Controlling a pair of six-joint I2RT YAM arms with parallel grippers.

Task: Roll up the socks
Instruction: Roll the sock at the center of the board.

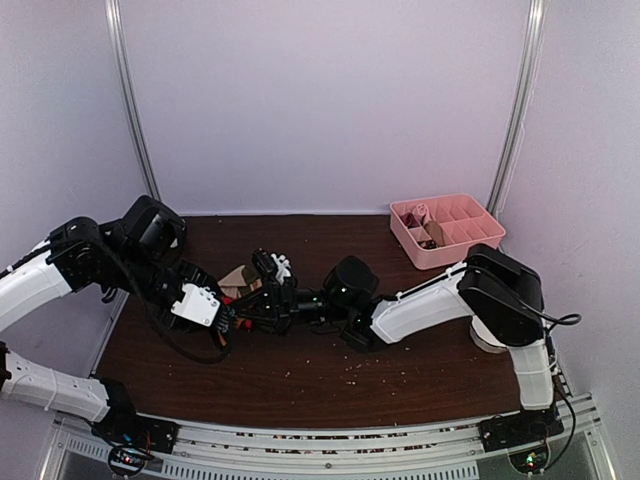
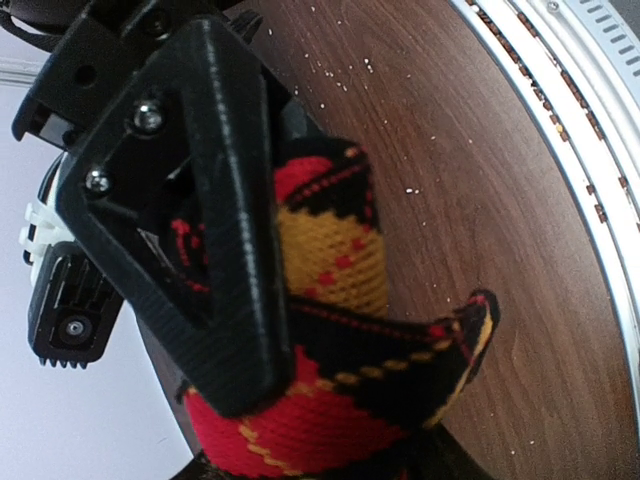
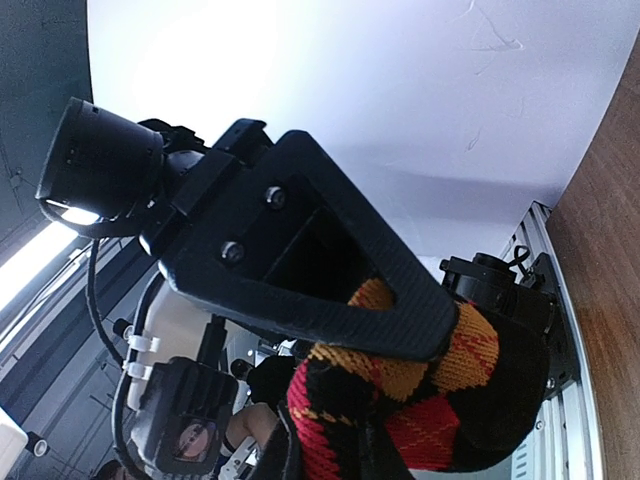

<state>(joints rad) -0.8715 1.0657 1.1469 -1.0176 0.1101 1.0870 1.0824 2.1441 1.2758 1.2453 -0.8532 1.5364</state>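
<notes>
The black sock with red and orange argyle diamonds [image 2: 340, 330] is bunched between both grippers well above the brown table. My left gripper [image 1: 228, 318] is closing on it; in the left wrist view [image 2: 330, 420] one black finger [image 2: 230, 250] presses across the fabric. My right gripper [image 1: 270, 300] meets it from the right and is shut on this sock [image 3: 440, 400], with its upper finger [image 3: 330, 290] across the roll. A tan patch, apparently the beige-tan sock [image 1: 238, 277], shows just behind the grippers; its stripes are hidden.
A pink divided tray [image 1: 447, 230] with small items stands at the back right of the table [image 1: 300, 370]. Crumbs dot the tabletop. A metal rail [image 1: 350, 440] runs along the near edge. White walls enclose the back and sides.
</notes>
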